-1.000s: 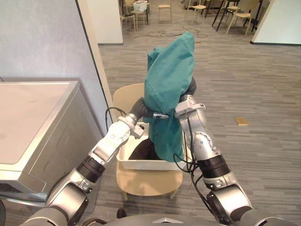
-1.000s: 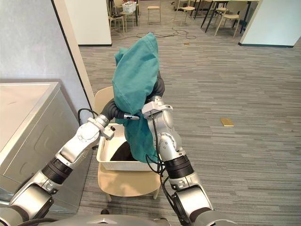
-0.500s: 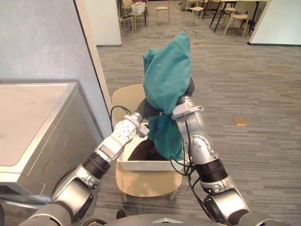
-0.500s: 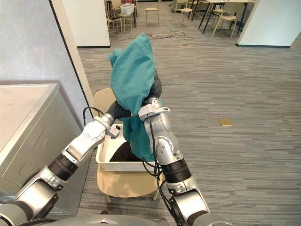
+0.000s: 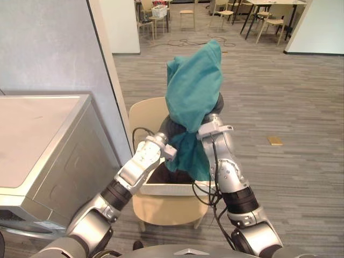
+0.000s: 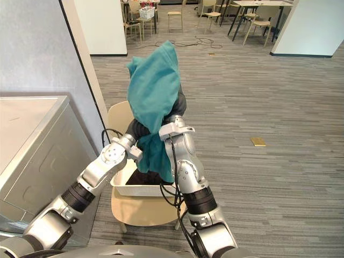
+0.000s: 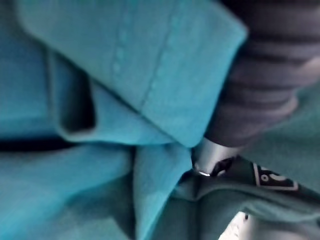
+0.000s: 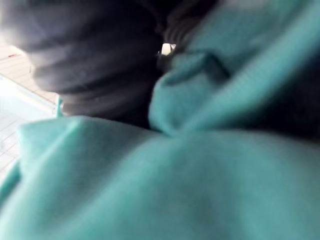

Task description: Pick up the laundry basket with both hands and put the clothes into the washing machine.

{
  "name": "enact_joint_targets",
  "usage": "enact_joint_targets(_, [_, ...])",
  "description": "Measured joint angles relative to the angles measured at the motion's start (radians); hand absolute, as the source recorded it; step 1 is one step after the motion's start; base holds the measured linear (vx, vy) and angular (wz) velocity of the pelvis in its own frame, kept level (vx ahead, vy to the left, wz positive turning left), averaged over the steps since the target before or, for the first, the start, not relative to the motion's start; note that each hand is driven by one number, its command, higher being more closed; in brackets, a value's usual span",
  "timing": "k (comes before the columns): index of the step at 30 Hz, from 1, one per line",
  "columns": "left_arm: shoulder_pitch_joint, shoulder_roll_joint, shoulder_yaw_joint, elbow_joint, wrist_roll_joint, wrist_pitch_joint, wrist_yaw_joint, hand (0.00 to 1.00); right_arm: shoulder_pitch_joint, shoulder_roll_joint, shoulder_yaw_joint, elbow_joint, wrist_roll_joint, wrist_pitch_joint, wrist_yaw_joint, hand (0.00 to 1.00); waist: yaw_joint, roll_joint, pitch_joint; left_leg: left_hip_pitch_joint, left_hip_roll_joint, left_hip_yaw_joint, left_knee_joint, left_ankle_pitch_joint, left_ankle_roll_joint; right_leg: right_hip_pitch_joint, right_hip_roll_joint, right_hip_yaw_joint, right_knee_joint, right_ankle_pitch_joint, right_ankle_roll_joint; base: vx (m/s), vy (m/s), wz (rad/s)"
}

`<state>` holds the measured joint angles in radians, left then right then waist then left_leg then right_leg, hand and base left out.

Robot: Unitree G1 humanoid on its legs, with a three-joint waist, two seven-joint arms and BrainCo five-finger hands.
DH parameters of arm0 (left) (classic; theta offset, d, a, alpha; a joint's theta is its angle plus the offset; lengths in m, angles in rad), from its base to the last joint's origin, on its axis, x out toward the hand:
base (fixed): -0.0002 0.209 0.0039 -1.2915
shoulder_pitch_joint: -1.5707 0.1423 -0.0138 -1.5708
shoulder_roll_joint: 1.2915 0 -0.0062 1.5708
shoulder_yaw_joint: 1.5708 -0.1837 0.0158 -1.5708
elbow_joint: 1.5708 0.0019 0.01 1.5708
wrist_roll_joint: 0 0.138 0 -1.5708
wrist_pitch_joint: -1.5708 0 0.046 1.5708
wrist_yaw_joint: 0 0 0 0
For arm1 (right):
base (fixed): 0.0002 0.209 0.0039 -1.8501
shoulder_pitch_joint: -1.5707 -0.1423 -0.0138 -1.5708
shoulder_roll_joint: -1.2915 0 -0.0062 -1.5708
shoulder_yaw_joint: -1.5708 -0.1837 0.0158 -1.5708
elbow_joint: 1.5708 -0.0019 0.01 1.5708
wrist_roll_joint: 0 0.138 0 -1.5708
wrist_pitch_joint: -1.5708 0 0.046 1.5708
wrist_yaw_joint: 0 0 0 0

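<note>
A white laundry basket (image 5: pixel 167 188) sits on the seat of a pale wooden chair (image 5: pixel 167 209). Inside the basket lies a heap of dark clothing (image 5: pixel 165 174), showing just behind its near rim.

Straight above the basket I hold up a teal garment (image 5: pixel 193 80). It drapes over both my hands like a hood, and its lower folds hang down to the basket's right side. My left hand (image 5: pixel 171 127) reaches in above the basket's left edge, with its dark ribbed cover showing below the cloth. My right hand (image 5: pixel 217 102) is higher above the basket, its cover peeking out at the cloth's right edge. The garment hides the rest of both hands, so I cannot tell how far open either one is or how it grips. Both wrist views show teal folds pressed close against a dark ribbed cover.

The washing machine (image 5: pixel 45 140), grey with a flat top, stands to the left of the basket, near it but apart.
</note>
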<state>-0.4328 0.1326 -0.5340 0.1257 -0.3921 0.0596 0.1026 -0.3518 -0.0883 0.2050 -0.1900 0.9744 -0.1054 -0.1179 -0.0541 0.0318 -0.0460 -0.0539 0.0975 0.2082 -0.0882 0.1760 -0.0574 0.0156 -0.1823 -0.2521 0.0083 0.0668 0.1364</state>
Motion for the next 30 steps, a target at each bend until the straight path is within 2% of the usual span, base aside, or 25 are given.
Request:
enact_joint_targets(5, [0.108, -0.012, 0.109, -0.024, 0.003, 0.006, 0.008, 1.00, 0.144, -0.008, -0.091, 0.001, -0.002, 0.009, -0.024, 0.00, 0.004, -0.001, 0.000, -0.001, 0.000, 0.000, 0.000, -0.001, -0.001, 0.000, 0.001, -0.001, 0.000, -0.001, 0.001, 0.00, 0.000, 0.00])
enact_joint_targets(9, [0.205, -0.013, 0.243, -0.089, 0.003, 0.006, 0.005, 1.00, 0.268, -0.061, -0.146, 0.001, -0.041, 0.068, -0.020, 0.00, 0.005, -0.002, 0.002, -0.001, 0.001, -0.001, 0.000, -0.005, -0.007, 0.000, 0.002, 0.000, -0.001, -0.004, 0.006, 0.00, 0.000, 0.00])
enact_joint_targets(14, [0.302, -0.016, 0.327, -0.119, 0.001, 0.007, -0.001, 1.00, 0.363, -0.058, -0.193, 0.002, -0.083, 0.128, 0.008, 0.00, 0.006, -0.011, 0.005, -0.010, 0.007, -0.003, 0.000, -0.008, -0.009, -0.004, 0.007, -0.002, -0.006, -0.007, 0.007, 0.00, 0.000, 0.02])
enact_joint_targets(16, [0.349, -0.019, 0.453, -0.121, -0.018, 0.007, 0.017, 1.00, 0.404, -0.039, -0.302, 0.002, -0.083, 0.131, 0.007, 0.00, 0.007, -0.020, 0.005, -0.020, 0.008, -0.008, 0.000, -0.008, -0.008, -0.011, 0.009, -0.005, -0.008, -0.007, 0.007, 0.00, 0.000, 0.03])
enact_joint_targets(19, [0.403, -0.011, 0.596, -0.129, -0.047, 0.007, 0.051, 1.00, 0.463, -0.043, -0.401, 0.002, -0.088, 0.131, 0.007, 0.00, 0.008, -0.036, -0.004, -0.024, 0.008, -0.006, 0.000, -0.010, -0.012, -0.012, 0.010, -0.006, -0.017, -0.006, 0.005, 0.00, 0.000, 0.00])
enact_joint_targets(23, [0.457, -0.010, 0.673, -0.158, -0.079, 0.006, 0.069, 1.00, 0.499, -0.038, -0.423, 0.012, -0.117, 0.138, 0.012, 0.00, 0.010, -0.052, -0.015, -0.025, 0.008, -0.003, 0.000, -0.014, -0.016, -0.011, 0.011, -0.005, -0.020, -0.001, -0.002, 0.04, -0.002, -0.03])
enact_joint_targets(30, [0.535, -0.061, 0.774, -0.231, -0.141, -0.010, 0.075, 1.00, 0.524, 0.032, -0.506, 0.108, -0.118, 0.157, 0.043, 0.00, 0.015, -0.053, -0.016, -0.020, 0.008, -0.005, 0.000, -0.017, -0.018, -0.005, 0.011, -0.007, -0.018, -0.005, -0.005, 0.00, 0.001, 0.01])
